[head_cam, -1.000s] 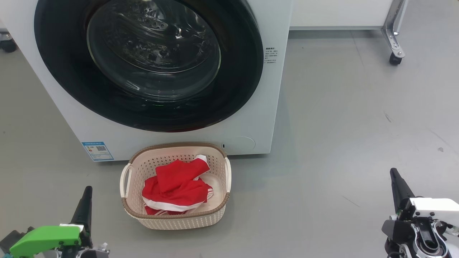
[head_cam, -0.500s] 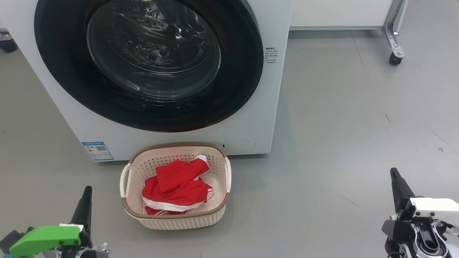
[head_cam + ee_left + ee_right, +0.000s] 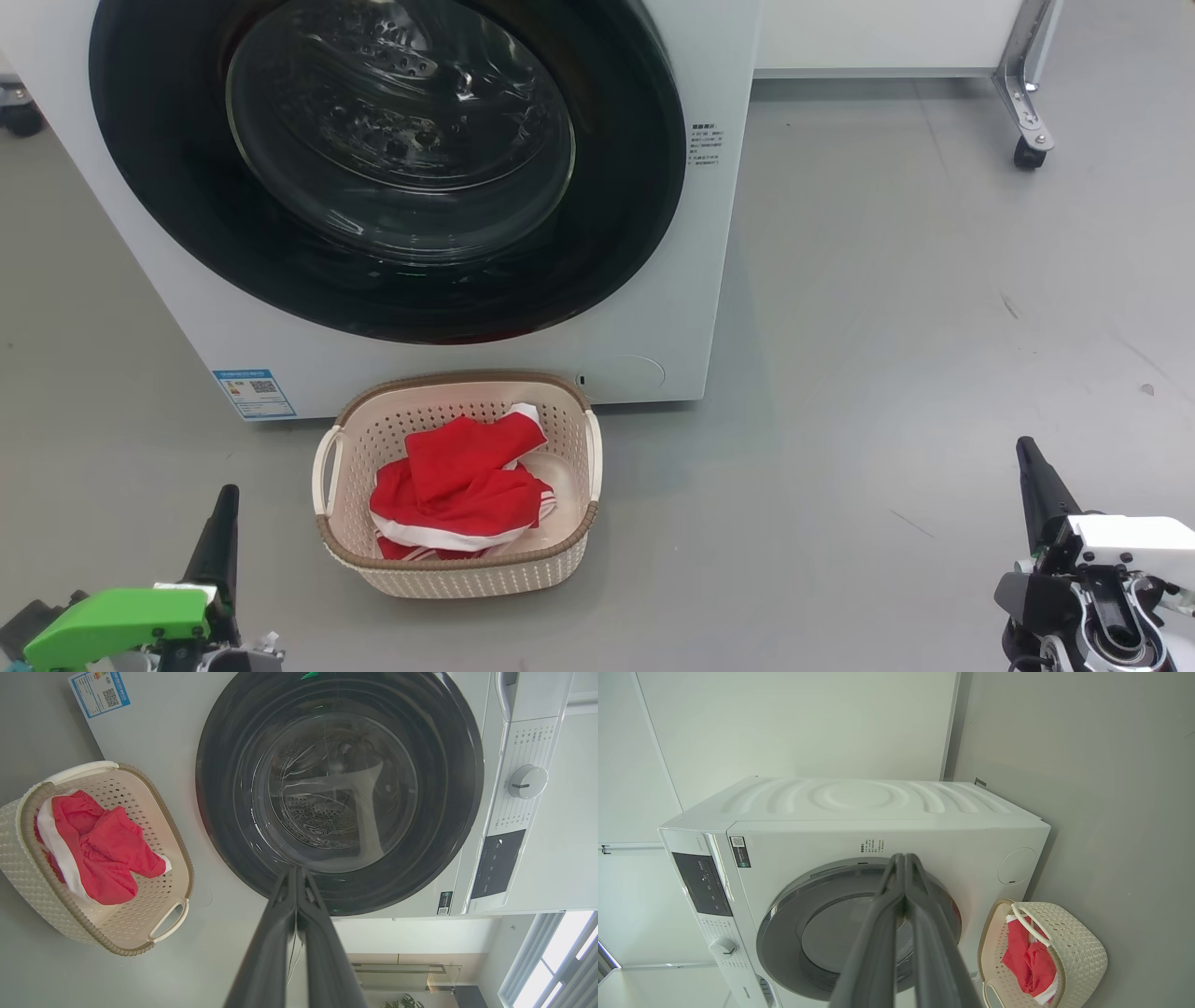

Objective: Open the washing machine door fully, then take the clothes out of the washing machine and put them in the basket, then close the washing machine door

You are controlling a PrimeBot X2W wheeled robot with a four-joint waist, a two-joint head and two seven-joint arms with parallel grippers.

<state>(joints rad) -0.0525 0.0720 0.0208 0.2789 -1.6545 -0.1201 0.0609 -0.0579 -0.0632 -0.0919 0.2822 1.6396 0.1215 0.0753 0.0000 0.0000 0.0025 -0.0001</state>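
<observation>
Here, one basket [image 3: 457,378] holds perhaps two red clothes [image 3: 467,490]; left pincer [image 3: 227,497] and right pincer [image 3: 1025,450] are closed, empty.

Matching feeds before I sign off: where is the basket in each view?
Head view: basket lower centre, below the door.
Left wrist view: basket at left edge, left of the door.
Right wrist view: basket lower right, right of the door.
Shared landmark: the round door.
</observation>
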